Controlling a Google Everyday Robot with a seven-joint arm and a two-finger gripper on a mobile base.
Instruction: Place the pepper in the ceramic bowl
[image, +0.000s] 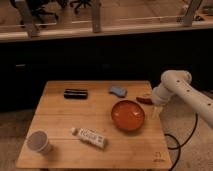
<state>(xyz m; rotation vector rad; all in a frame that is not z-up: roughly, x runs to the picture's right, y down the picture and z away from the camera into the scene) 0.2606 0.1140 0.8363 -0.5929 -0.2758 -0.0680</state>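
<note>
The ceramic bowl (128, 115) is round, glossy and orange-red, and sits on the right half of the wooden table (60, 117). The pepper (144, 99) is a small dark red piece just beyond the bowl's far right rim, near the table's right edge. My gripper (152, 104) is at the end of the white arm that comes in from the right. It hovers open above the pepper's right end, beside the bowl's rim. The pepper is not held and lies on the table.
A blue oblong object (118, 91) lies behind the bowl. A black flat object (76, 93) lies at the far left. A white tube (89, 136) lies in front, with a grey-white cup (39, 142) at the front left corner. A cable (176, 142) hangs off the right side.
</note>
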